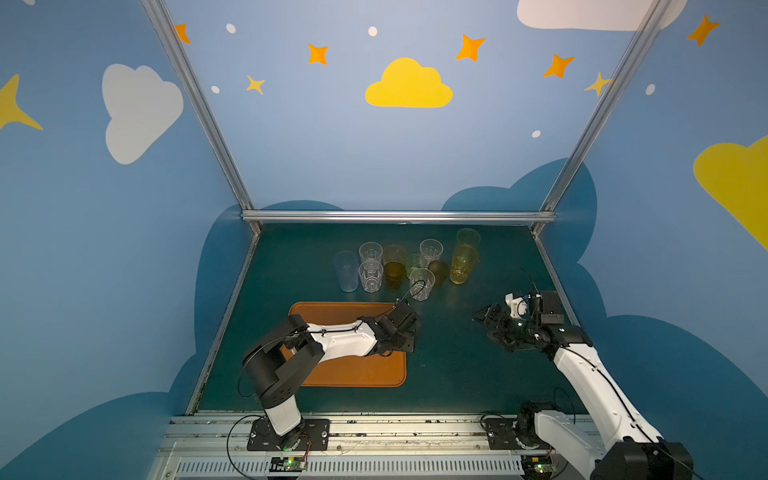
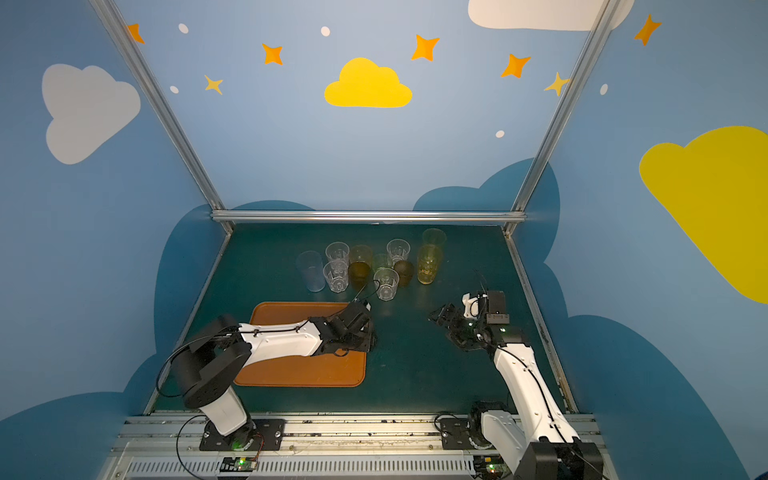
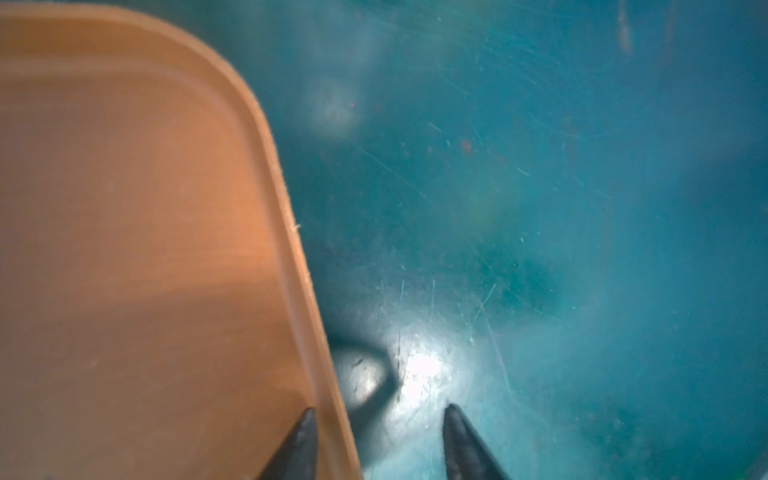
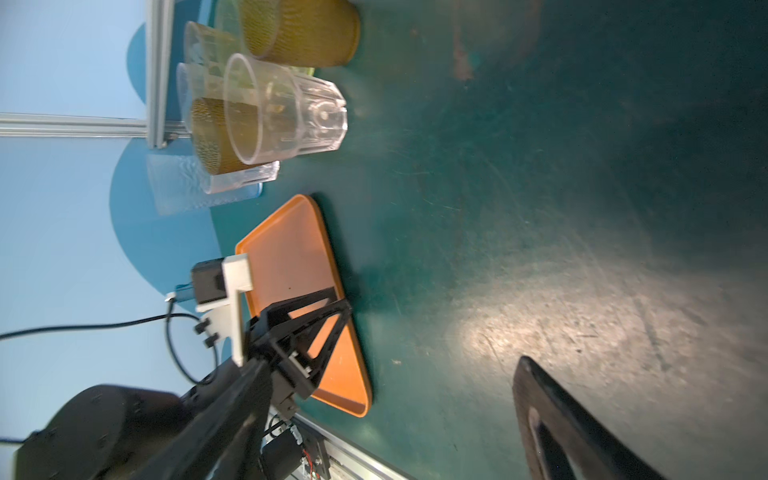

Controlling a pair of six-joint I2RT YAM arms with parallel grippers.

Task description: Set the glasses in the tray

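Tray (image 1: 353,374) is empty. All the glasses (image 1: 395,270) stand bunched at the far side of the table (image 1: 449,365); none is in the tray yet.

Left pincer (image 3: 380,415) sits low at the tray's inner edge, tips apart, holding nothing. The wrist view is blurred, but one tip seems to be over the tray floor and the other over the table.

Right pincer (image 1: 486,324) is wide apart, empty, hovering well off to the right.

Risks, as I judge them:
- Dragging the left arm sideways snags the rim and shifts the tray.
- Reaching into the tight cluster topples neighbouring glasses.
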